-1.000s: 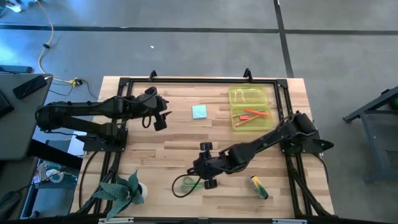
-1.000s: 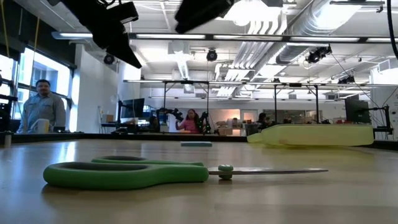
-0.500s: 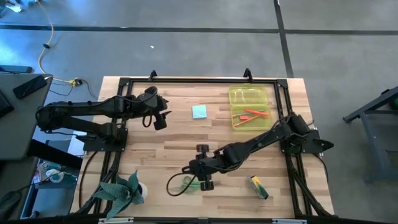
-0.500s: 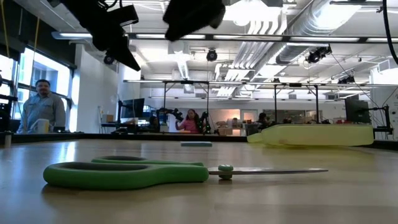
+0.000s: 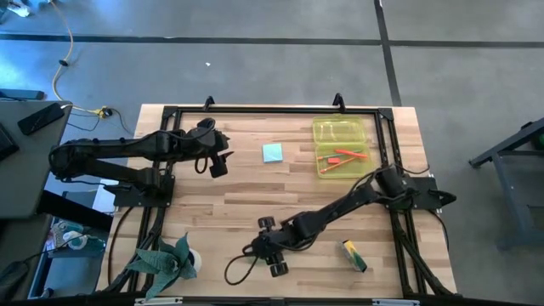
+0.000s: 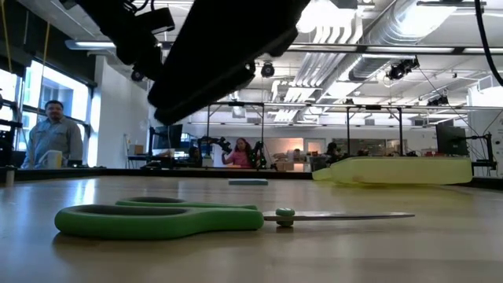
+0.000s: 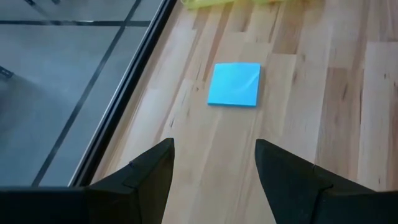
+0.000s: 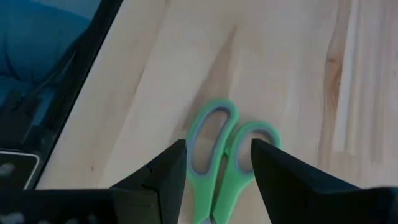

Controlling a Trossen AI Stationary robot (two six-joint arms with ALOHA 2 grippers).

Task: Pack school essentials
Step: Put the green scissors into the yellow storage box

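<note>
Green-handled scissors (image 6: 157, 220) lie flat on the table near its front edge, with the blades (image 6: 346, 216) closed. My right gripper (image 8: 217, 143) hovers open just above them. Its fingers slant down over the two handle rings (image 8: 221, 146) without touching. In the high view that gripper (image 5: 257, 251) hides the scissors. A light-blue note pad (image 7: 234, 84) lies flat ahead of my left gripper (image 7: 214, 146), which is open and waits at the far left (image 5: 218, 163). A red-orange marker (image 5: 348, 155) and pencils lie in the yellow case (image 5: 342, 134). A yellow-green stick (image 5: 354, 255) lies near the front right.
A green leafy plant (image 5: 166, 259) stands at the front left corner. A black frame (image 5: 272, 109) runs along the table's far edge and sides. Bare wood lies between the note pad (image 5: 272, 152) and the scissors. People show in the room beyond the table (image 6: 53, 134).
My right gripper has sunk and reached toward the table's near left corner, tipping further down, until it hangs low over the scissors' handles. The scissors have not moved.
</note>
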